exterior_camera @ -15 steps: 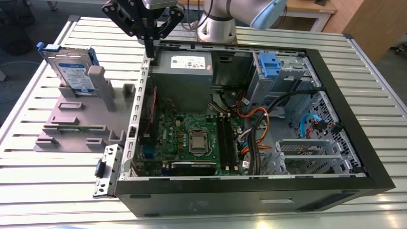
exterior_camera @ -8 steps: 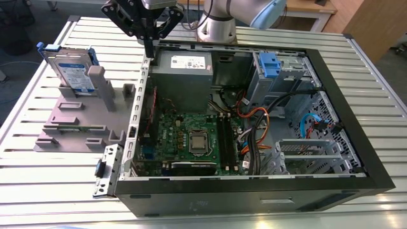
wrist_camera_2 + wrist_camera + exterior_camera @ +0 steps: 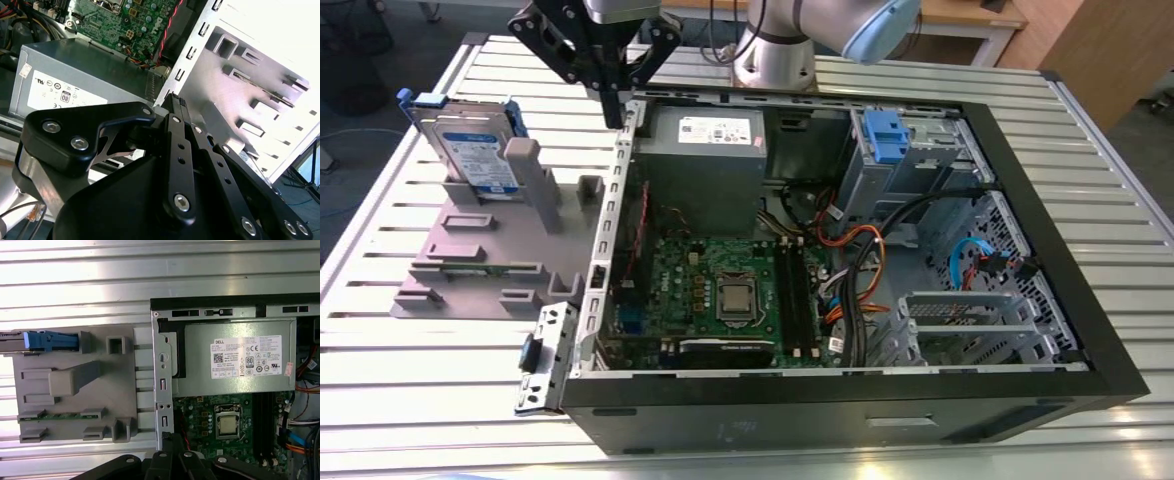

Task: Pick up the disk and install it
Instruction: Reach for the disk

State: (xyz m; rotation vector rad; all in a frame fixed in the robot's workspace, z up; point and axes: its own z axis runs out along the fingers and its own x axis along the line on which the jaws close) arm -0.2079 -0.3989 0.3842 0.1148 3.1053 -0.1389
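The pincer (image 3: 611,112) has its fingers pressed together and grips nothing. Its tips are just beside the computer case's metal wall (image 3: 603,250), near the power supply (image 3: 707,150). In the exterior view the disk (image 3: 464,150) stands upright in the grey stand (image 3: 480,250), beyond that wall and well apart from the pincer. The first wrist view shows the disk edge-on from above, with its blue bracket (image 3: 50,340).

so the disk (image 3: 471,150) is standing upright on its edge at the far end of the grey stand (image 3: 474,245) on the exterior view's left, silver with a white-and-blue label and a blue bracket round it, and the first wrist view catches that same disk (image 3: 47,341) edge-on.
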